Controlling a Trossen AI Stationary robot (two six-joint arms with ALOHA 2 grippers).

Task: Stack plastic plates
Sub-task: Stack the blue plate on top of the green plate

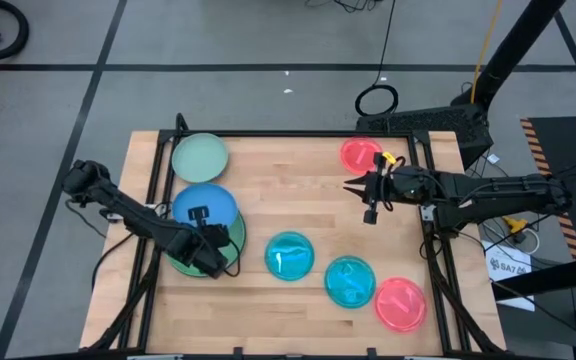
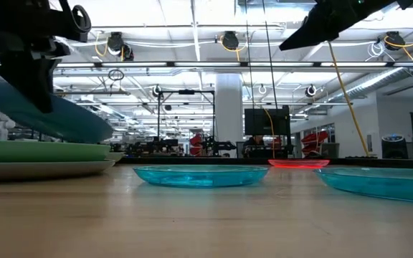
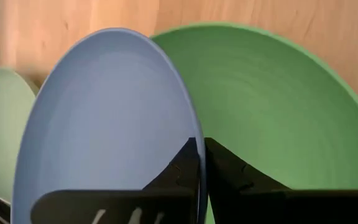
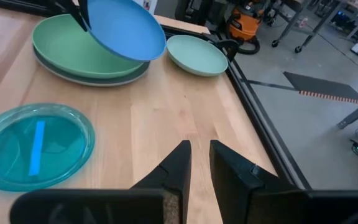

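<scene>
My left gripper [image 1: 200, 218] is shut on the blue plate [image 1: 205, 203] and holds it tilted over the large green plate [image 1: 236, 238]. The green plate lies on the large grey plate [image 4: 92, 79] at the table's left. My right gripper [image 1: 352, 187] hovers above the table right of centre, empty, with its fingers nearly together [image 4: 199, 158]. The pale green plate [image 1: 200, 157] lies at the far left. Two translucent cyan plates [image 1: 290, 255] [image 1: 350, 281] lie near the front middle. One pink plate [image 1: 361, 153] lies far right and another [image 1: 400, 303] near right. My left gripper pinches the blue plate's rim [image 3: 197, 158] between its two fingers, one on the upper face and one on the underside. The fingers slant down from the near-left side. The plate is tilted [image 2: 49, 115], its held edge high. I cannot tell whether its low edge touches the green plate.
A black frame [image 1: 158, 170] runs along the table's left, far and right edges. Bare wood [image 1: 288, 190] lies in the table's middle between the plates. The room beyond the table shows racks and machines.
</scene>
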